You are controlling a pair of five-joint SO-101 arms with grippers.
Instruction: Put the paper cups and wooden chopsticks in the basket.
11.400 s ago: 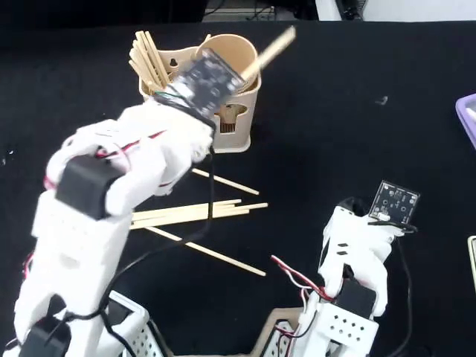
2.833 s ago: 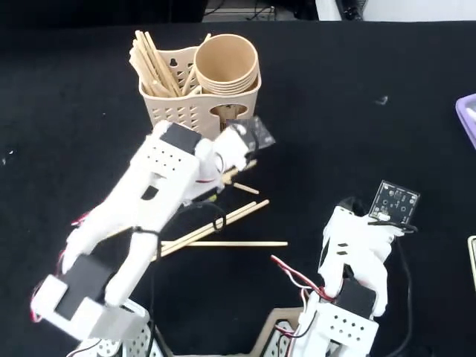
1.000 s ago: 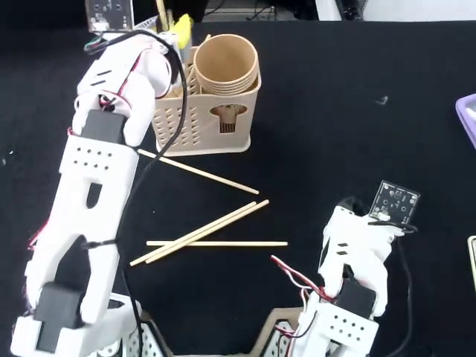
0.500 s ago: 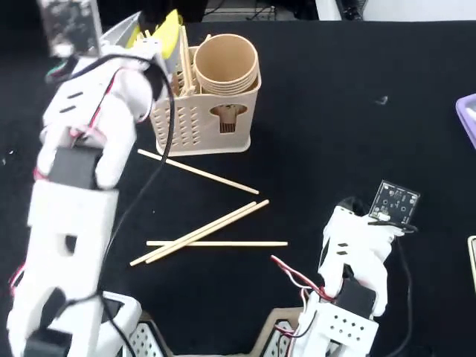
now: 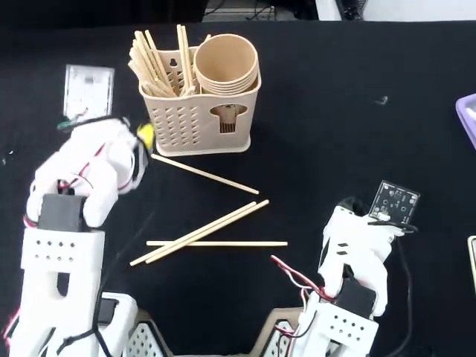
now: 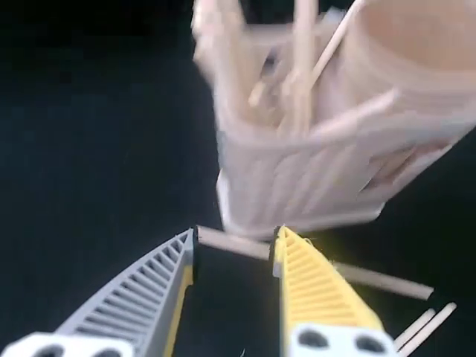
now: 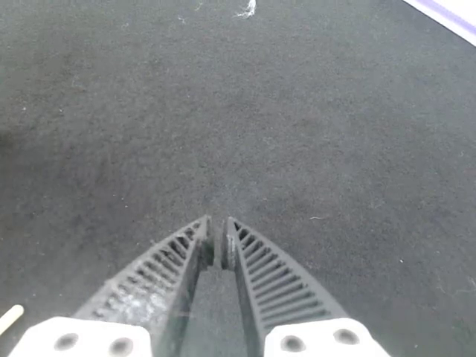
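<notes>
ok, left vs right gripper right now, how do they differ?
The left gripper has its jaws open; the right gripper has them shut. Left has one yellow and one grey jaw; right's are both dark. Left faces the basket, a chopstick at its tips; right faces the black table. Both hold nothing.

Robotics lab bench, viewed from above. Setting is indicated by: black-covered table [image 5: 335, 111]; two white printed arms, left arm [image 5: 67, 223] and right arm [image 5: 357, 260], mounted at its near edge w/ exposed red wiring [image 5: 294, 275] and a bare circuit board [image 5: 395, 202]; cables [image 5: 238, 11] seen beyond the far edge.
</notes>
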